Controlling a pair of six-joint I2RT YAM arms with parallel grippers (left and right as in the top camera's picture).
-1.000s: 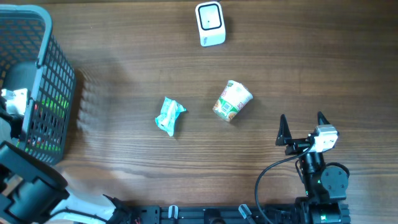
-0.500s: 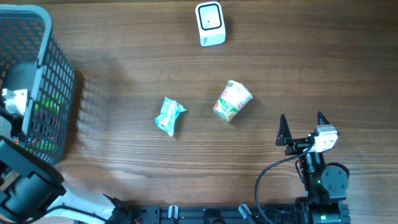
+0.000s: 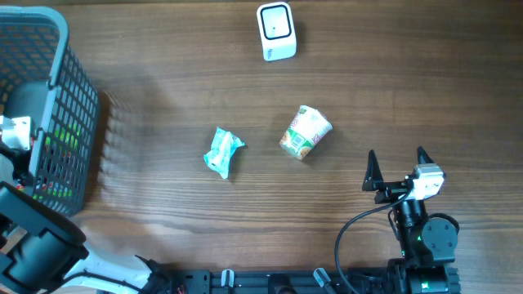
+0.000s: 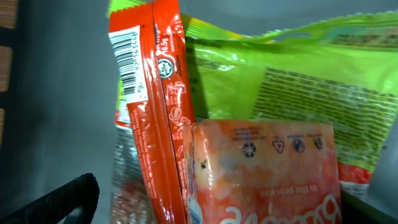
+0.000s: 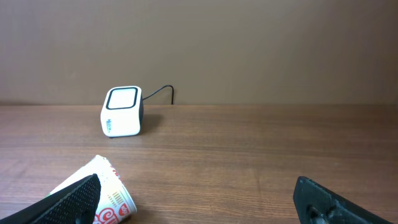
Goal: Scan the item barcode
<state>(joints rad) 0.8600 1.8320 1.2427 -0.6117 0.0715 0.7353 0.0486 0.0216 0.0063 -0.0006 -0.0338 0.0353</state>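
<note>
The white barcode scanner (image 3: 275, 31) stands at the table's far edge and also shows as a scanner (image 5: 122, 111) in the right wrist view. A cup noodle (image 3: 306, 132) and a teal packet (image 3: 222, 151) lie mid-table. My left gripper (image 4: 211, 208) is open inside the grey basket (image 3: 57, 98), just above an orange packet (image 4: 267, 174). Beside that is a red packet (image 4: 155, 106) with its barcode showing, and behind them a green bag (image 4: 298, 81). My right gripper (image 3: 398, 169) hangs open at the near right, holding nothing, with the cup noodle (image 5: 102, 193) ahead to its left.
The basket's mesh walls enclose the left gripper closely. The left arm (image 3: 33, 245) reaches in over the basket's near rim. The scanner's cable (image 5: 158, 92) runs off behind it. Bare wood lies between the cup and the right gripper.
The left arm has shifted slightly at the basket. The right arm and the things on the table have not moved.
</note>
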